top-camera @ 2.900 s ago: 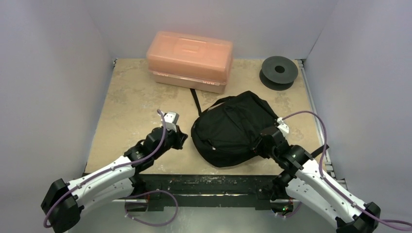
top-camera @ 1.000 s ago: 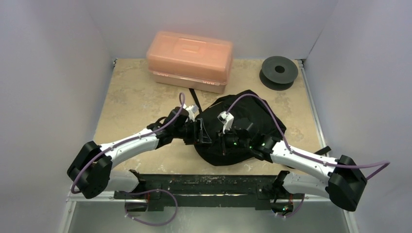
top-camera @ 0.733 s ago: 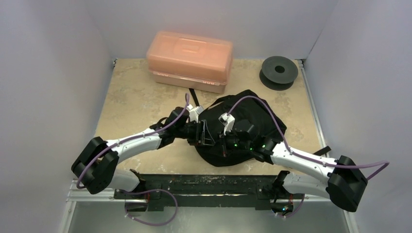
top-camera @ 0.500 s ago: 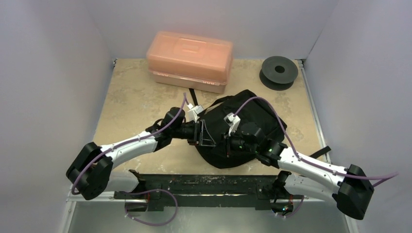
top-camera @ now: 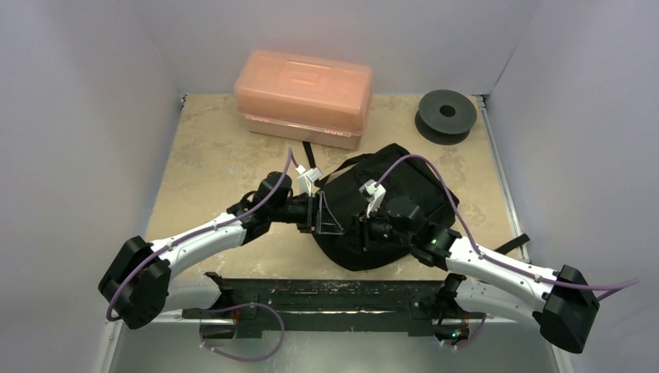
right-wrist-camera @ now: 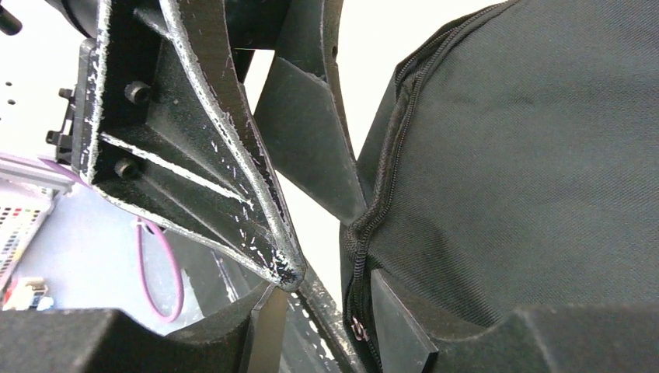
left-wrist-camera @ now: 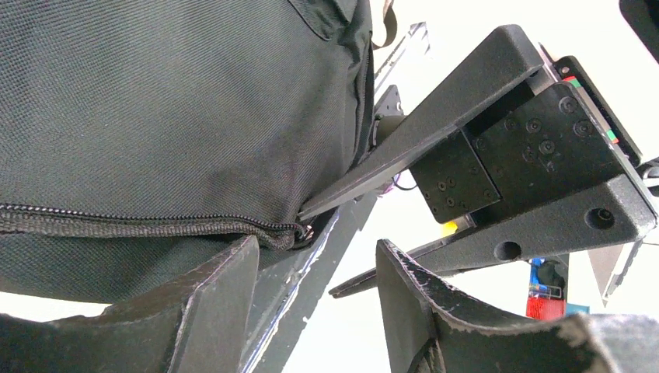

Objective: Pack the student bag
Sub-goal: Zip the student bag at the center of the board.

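Note:
The student bag, a soft black backpack, lies in the middle of the table with its zip shut along the seam. My left gripper stands open at the bag's left edge. Its lower finger rests against the fabric just under the zip's end, and nothing sits between the fingers. My right gripper reaches leftward over the bag and faces the left one, open too. The zip seam and its small slider sit just inside its right finger.
A translucent orange-pink box stands at the back, with a black strap trailing from the bag towards it. A black spool sits at the back right. A black rail runs along the near table edge.
My right gripper's jaws have spread apart and that arm has moved further left over the bag. The left gripper stays at the bag's left edge, now open instead of shut.

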Robot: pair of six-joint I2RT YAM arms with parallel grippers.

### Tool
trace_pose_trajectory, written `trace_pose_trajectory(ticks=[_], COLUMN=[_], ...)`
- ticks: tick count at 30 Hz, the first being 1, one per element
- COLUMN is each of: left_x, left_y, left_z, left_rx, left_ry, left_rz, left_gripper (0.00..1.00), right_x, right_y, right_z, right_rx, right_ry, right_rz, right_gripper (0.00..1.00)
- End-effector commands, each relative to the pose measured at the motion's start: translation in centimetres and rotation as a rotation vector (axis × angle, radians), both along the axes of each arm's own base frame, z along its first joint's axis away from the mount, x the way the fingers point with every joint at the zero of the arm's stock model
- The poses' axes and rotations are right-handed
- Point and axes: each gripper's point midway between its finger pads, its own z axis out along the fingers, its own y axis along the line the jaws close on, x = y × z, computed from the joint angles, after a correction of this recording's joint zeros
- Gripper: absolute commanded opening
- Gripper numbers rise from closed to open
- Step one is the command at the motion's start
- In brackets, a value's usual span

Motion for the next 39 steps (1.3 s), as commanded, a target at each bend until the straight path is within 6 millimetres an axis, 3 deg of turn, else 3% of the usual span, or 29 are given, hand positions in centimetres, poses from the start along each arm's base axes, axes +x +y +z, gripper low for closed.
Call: trace_pose_trajectory(ticks=[1, 6, 9, 15, 18, 22, 27, 39], left_x=[-0.3, 1.5, 1.9, 1.2, 0.8, 0.8, 0.7, 0.3], left_y=[-0.4, -0.3, 0.5, 1.3, 1.5, 1.8, 1.9, 2.4], left_z=[1.8, 1.3, -0.4, -1.6, -1.9, -1.7, -1.8, -1.5], left_rx=[-0.038, 0.033, 0.113, 0.155, 0.159, 0.164, 0.168, 0.178], left_ry=[-0.037, -0.065, -0.036, -0.023, -0.018, -0.027, -0.026, -0.032], left_rz=[-0.024, 0.035, 0.075, 0.058, 0.051, 0.061, 0.059, 0.065], left_gripper=[0.57, 0.57, 0.56, 0.57, 0.54, 0.52, 0.52, 0.52], right_x=[2.1, 2.1, 2.2, 2.4, 2.0, 0.5, -1.3, -1.9], right_y=[-0.7, -0.3, -0.2, -0.1, 0.1, 0.4, 0.5, 1.6], right_z=[-0.5, -1.9, -1.6, -1.2, -1.0, -0.8, -0.8, -1.9], right_rx=[-0.066, -0.106, -0.101, -0.110, -0.099, -0.087, -0.035, -0.014], right_ry=[-0.078, -0.067, -0.073, -0.089, -0.091, -0.057, -0.017, -0.002], right_rz=[-0.067, -0.028, -0.030, -0.029, 0.002, 0.080, 0.141, 0.212], right_gripper=[0.48, 0.43, 0.41, 0.41, 0.36, 0.30, 0.31, 0.30])
